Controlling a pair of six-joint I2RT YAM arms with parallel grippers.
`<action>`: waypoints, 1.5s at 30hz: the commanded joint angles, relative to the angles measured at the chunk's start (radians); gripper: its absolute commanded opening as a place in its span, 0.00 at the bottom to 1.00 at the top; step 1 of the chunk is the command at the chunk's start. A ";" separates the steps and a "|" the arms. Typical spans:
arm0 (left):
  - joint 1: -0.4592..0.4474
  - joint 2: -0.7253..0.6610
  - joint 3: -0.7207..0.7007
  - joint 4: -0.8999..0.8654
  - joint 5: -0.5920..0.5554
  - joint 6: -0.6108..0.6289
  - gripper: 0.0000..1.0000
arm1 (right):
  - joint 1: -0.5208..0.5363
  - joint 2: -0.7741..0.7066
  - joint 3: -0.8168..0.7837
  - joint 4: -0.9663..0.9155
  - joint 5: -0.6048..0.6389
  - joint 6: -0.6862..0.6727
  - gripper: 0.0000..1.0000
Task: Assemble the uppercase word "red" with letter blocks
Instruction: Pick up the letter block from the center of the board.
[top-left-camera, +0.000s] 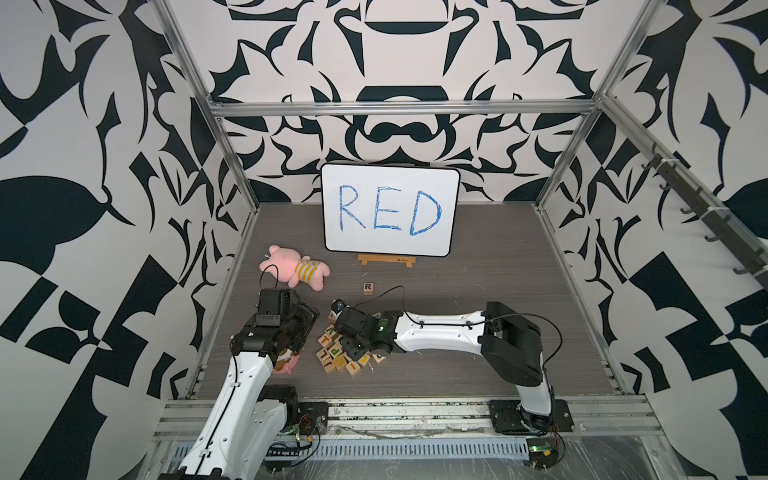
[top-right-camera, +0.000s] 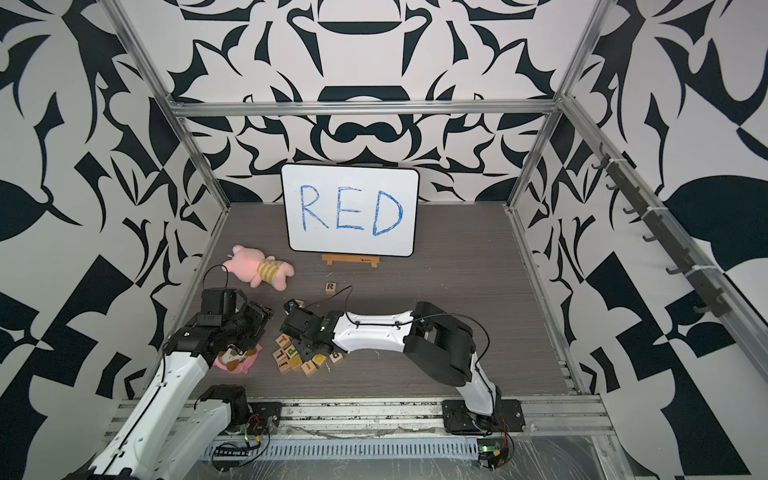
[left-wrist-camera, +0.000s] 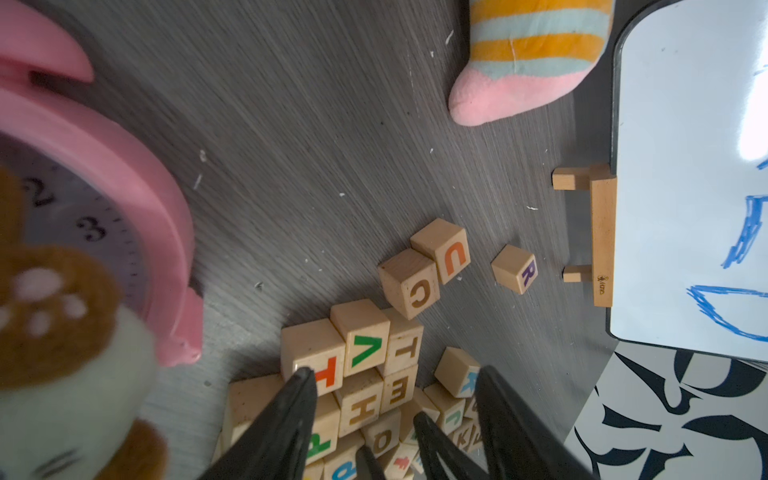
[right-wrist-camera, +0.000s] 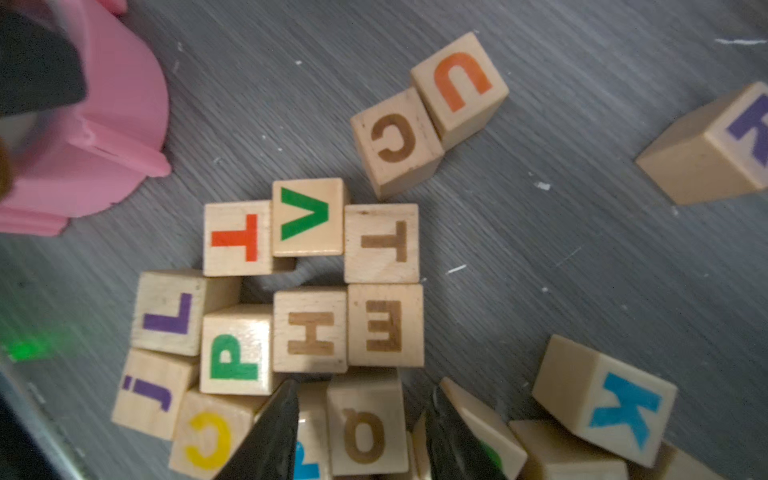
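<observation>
The E block (right-wrist-camera: 384, 326) lies just beyond the tips of the right gripper (right-wrist-camera: 362, 386), in the pile (top-left-camera: 340, 353) toward the front-left corner of the table (top-left-camera: 457, 257). Its jaws stand narrow and I cannot tell if they grip. The left gripper (left-wrist-camera: 395, 370) is wide and empty. The R block (top-left-camera: 368, 287) stands mid-table.

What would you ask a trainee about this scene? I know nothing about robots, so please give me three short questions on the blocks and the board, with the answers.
1. True or false: the R block lies inside the pile of letter blocks.
2. What colour is the word written on the whiteboard? A red, B blue, C green.
3. Fill in: the brown C block touches a block printed with an orange ___.

Key:
1. False. It stands alone, between the pile and the whiteboard.
2. B.
3. U. The U block sits against it.
</observation>
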 joint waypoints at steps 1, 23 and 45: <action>0.005 -0.020 -0.008 -0.036 0.001 0.022 0.65 | -0.008 -0.015 0.064 -0.026 0.053 -0.003 0.43; 0.005 -0.069 -0.026 -0.059 -0.013 0.031 0.64 | -0.036 0.068 0.133 -0.078 0.058 -0.003 0.37; 0.005 -0.072 -0.025 -0.061 -0.013 0.029 0.67 | -0.038 0.104 0.170 -0.097 0.061 0.011 0.37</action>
